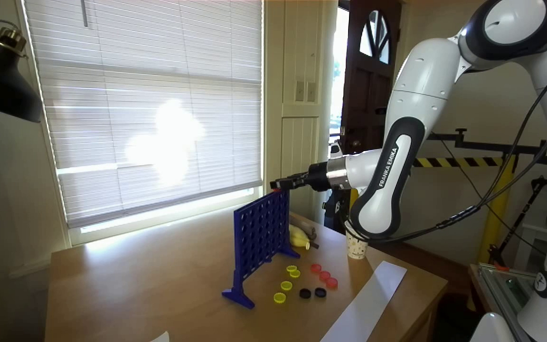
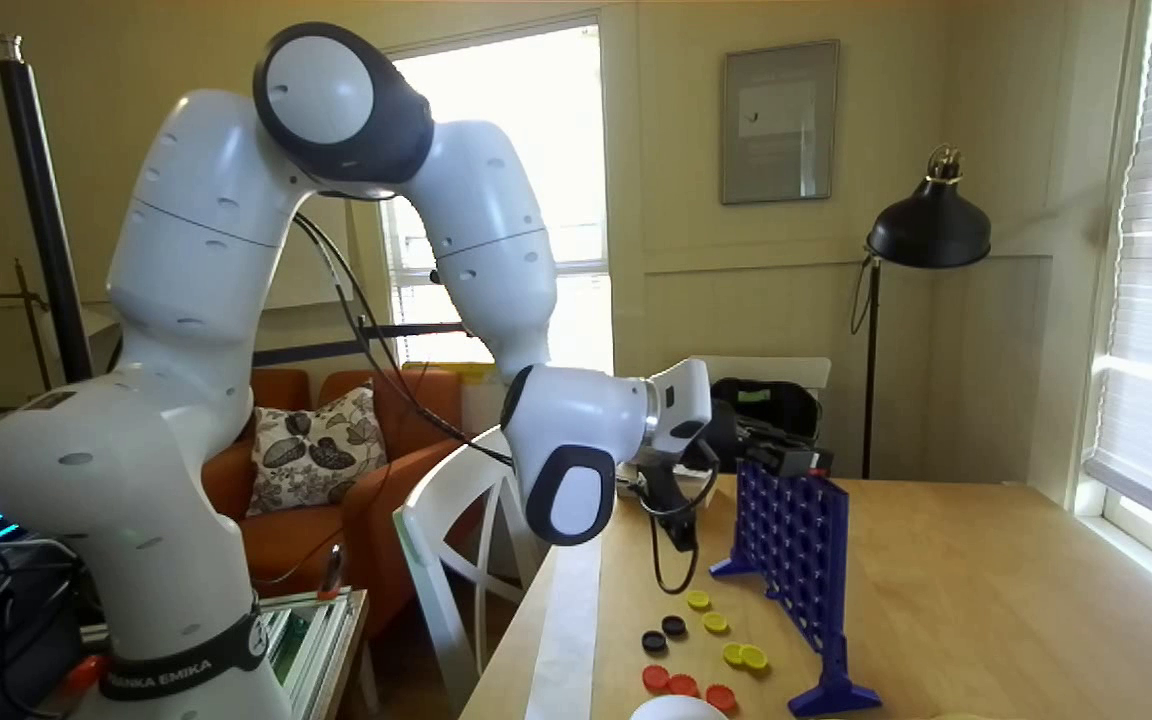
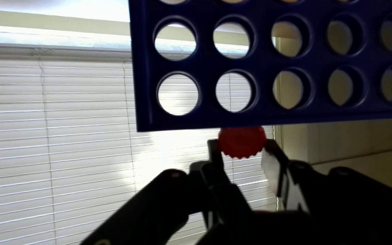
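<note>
A blue upright rack with rows of round holes (image 1: 238,237) (image 2: 833,570) stands on the wooden table in both exterior views. My gripper (image 1: 276,184) (image 2: 814,462) reaches level over the rack's top edge at one end. In the wrist view its fingertips (image 3: 214,149) pinch a red ridged disc (image 3: 242,143) by opposite edges. Part of that disc is hidden behind the edge of the rack (image 3: 196,119); whether it sits in a slot I cannot tell. Loose yellow discs (image 1: 286,285), red discs (image 1: 325,275) and two black discs (image 1: 305,293) lie flat beside the rack.
A speckled paper cup (image 1: 356,249) stands near the table's edge, by a long white strip (image 1: 368,304). Behind the rack lies a yellow item (image 1: 298,237). A window with blinds (image 1: 150,95), a black lamp (image 2: 931,228) and a white chair (image 2: 451,520) are around the table.
</note>
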`<state>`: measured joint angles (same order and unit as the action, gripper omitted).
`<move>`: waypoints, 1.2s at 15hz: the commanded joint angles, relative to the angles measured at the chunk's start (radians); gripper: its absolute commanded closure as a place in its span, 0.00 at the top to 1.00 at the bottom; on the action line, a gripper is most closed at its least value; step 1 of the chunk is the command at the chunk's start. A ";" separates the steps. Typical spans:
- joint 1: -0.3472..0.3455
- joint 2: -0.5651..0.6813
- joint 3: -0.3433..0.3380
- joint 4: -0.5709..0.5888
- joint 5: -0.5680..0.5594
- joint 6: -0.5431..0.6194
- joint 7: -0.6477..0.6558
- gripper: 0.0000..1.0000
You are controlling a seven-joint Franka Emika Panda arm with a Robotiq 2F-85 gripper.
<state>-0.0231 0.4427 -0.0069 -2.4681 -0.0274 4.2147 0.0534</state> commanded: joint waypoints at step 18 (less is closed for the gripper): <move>0.014 -0.010 -0.001 -0.011 0.088 0.028 -0.040 0.10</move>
<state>-0.0224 0.4409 -0.0077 -2.4578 0.0155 4.2147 0.0274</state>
